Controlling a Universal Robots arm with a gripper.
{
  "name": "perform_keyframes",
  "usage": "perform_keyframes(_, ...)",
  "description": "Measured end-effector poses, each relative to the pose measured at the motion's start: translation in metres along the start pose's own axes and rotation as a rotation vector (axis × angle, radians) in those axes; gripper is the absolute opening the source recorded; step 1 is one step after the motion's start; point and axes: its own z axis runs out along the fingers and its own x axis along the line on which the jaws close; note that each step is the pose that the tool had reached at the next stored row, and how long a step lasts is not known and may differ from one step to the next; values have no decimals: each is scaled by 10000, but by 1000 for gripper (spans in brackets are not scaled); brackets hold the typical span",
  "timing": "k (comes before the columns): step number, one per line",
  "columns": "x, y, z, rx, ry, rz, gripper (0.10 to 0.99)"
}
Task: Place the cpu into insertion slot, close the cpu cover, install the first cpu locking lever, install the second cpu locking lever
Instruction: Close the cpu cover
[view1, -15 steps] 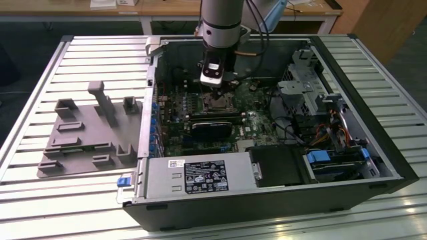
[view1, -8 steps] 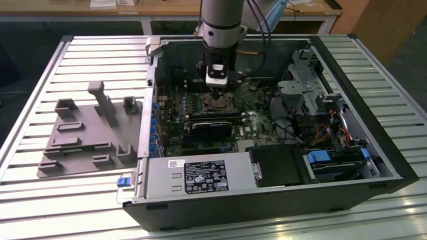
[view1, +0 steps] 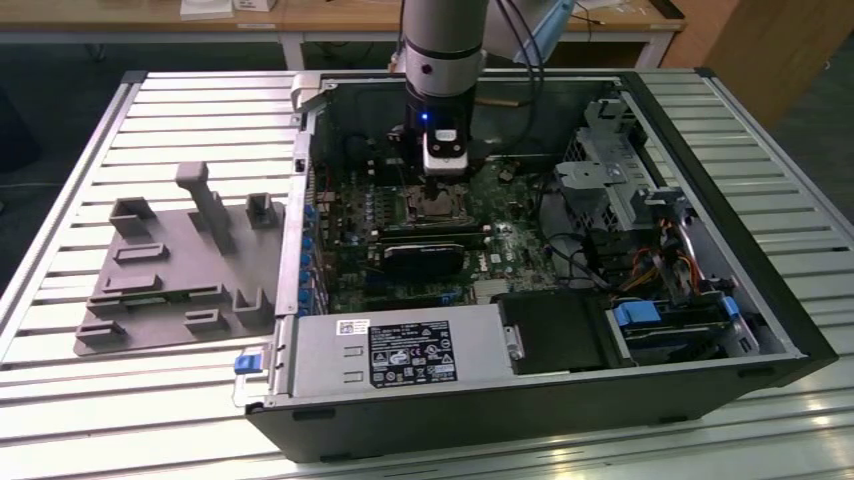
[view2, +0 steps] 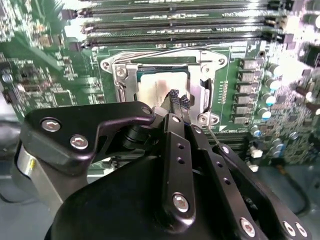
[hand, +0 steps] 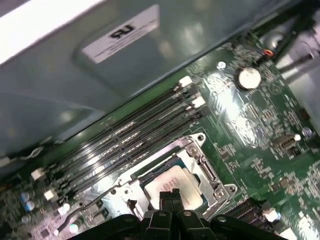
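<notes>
An open desktop computer case (view1: 561, 425) is lying on its side on a slatted metal surface (view1: 174, 115). In the exterior view, the robot arm (view1: 441, 40) is reaching straight down from above into the case, over the green motherboard (view1: 347, 215).

The end effector (view2: 178, 98) is hanging just above the insertion slot (view1: 430, 207), which is sitting near the middle of the board. In both wrist views the two black fingertips (hand: 171, 196) are pressing together with nothing showing between them. They are hovering over one edge of the cpu (view2: 157, 82).

The cpu is sitting inside the insertion slot, its pale metal top facing up. The cpu cover (hand: 207, 170) appears to be lying flat over the slot, with its silver frame surrounding the cpu and the chip showing through the cut-out centre. In the first wrist view, a thin wire locking lever (hand: 100, 199) is running out from one side of the slot, between it and the long black memory slots (hand: 125, 140).

In the exterior view, a long black card (view1: 427, 258) is lying just in front of the slot, and a grey power supply (view1: 400, 350) is filling the near edge of the case. On the exterior view's left, a grey moulded fixture plate (view1: 160, 290) is resting on the surface beside the case.
</notes>
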Motion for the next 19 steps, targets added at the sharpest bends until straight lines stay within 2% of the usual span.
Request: perform_keyframes(19, 0, -1, 12, 6, 81, -3449, 106)
